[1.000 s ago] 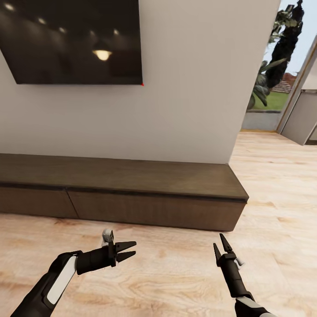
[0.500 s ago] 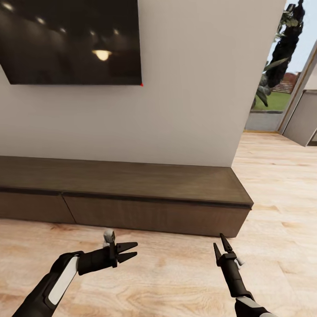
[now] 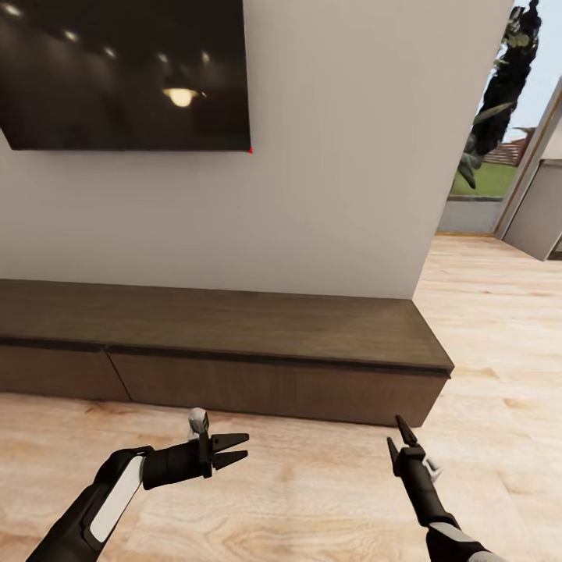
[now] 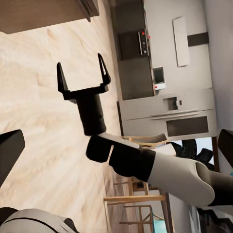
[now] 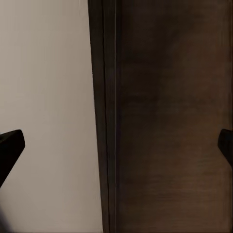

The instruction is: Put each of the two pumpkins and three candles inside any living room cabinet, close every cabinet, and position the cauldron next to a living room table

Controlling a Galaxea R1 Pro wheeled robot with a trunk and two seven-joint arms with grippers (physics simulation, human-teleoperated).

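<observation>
Both grippers, left gripper [image 3: 234,451] and right gripper [image 3: 403,434], are open and empty; rolling closer might bump the cabinet [image 3: 273,386] front.

no readable text, labels, brands, numbers or signs on anything

A dark television [image 3: 125,74] hangs on the pale wall [image 3: 343,156]; light wood floor [image 3: 312,499]; perhaps greenery [image 3: 499,86] outside.
</observation>
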